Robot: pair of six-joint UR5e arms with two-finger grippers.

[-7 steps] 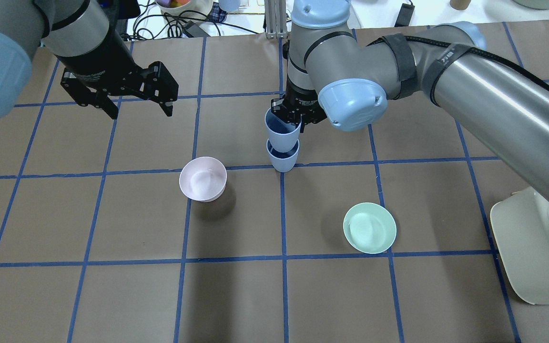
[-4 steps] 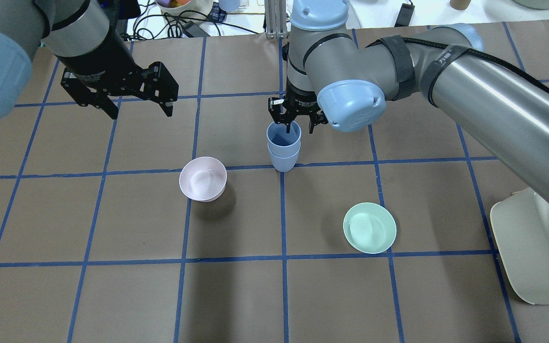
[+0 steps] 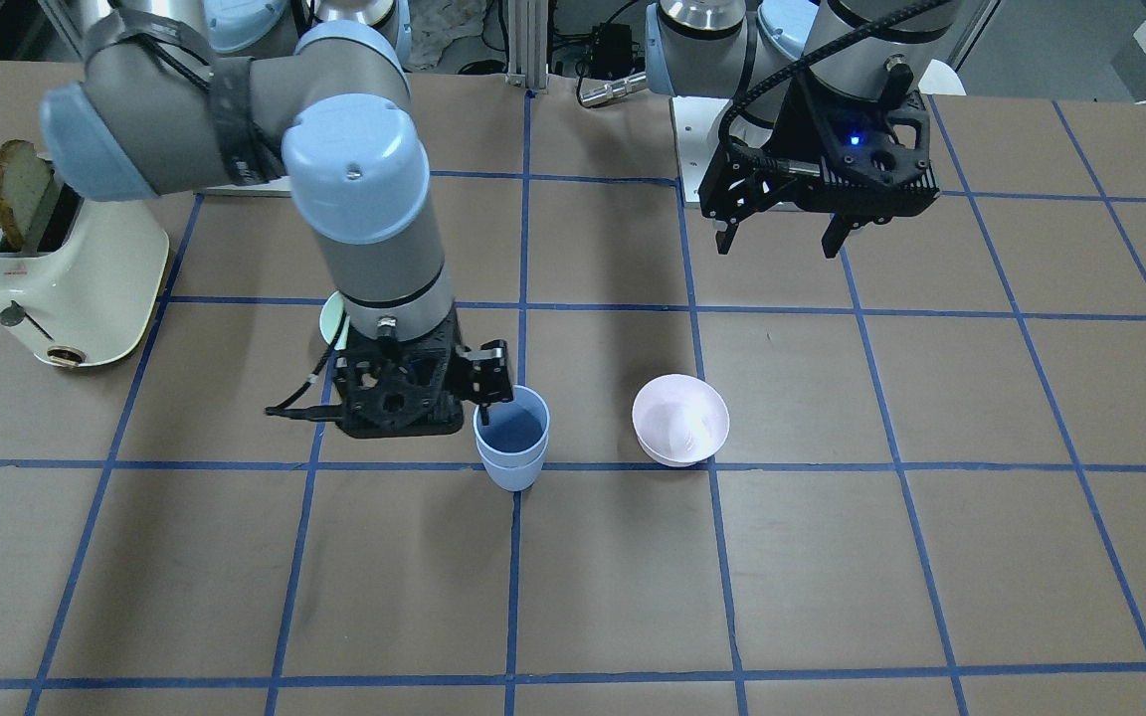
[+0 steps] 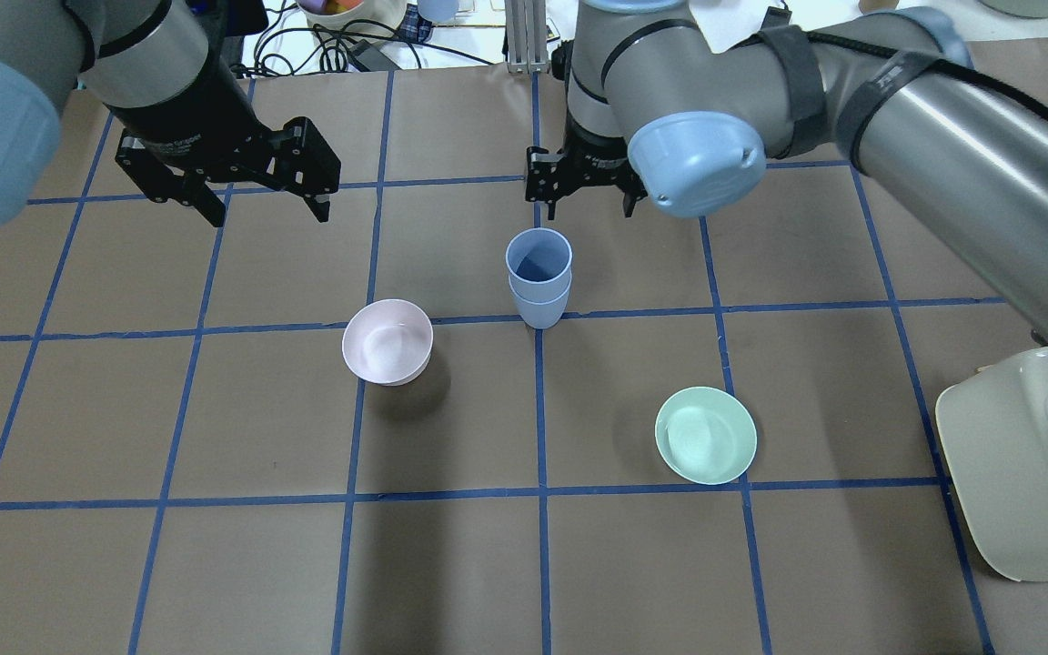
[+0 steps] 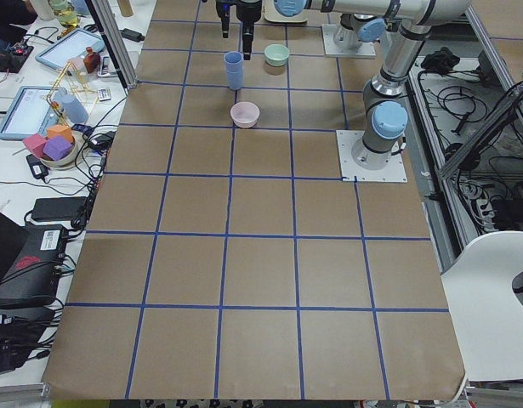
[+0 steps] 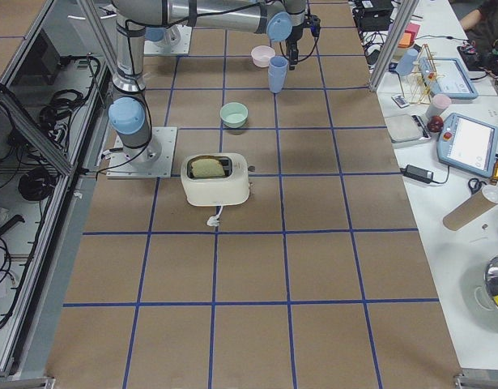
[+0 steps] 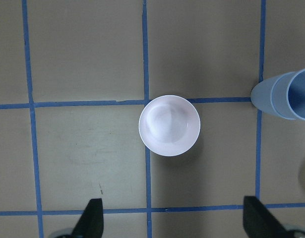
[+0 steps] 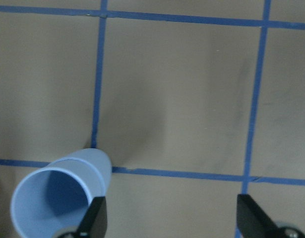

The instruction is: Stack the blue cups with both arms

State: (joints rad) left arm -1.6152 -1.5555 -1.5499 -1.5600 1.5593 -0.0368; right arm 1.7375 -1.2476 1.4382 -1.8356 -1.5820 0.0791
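The right gripper (image 4: 587, 206) hung above the table, jaws spread wide with nothing between them. The blue cups (image 4: 539, 277), one nested upright inside the other, stood below it and off toward one finger (image 8: 95, 218), which its wrist view showed beside them. The gripper appeared clear of the top rim, though height was hard to judge. The left gripper (image 4: 269, 215), equally wide and empty, hovered above the pink bowl (image 4: 387, 341), with the cups farther off to its right.
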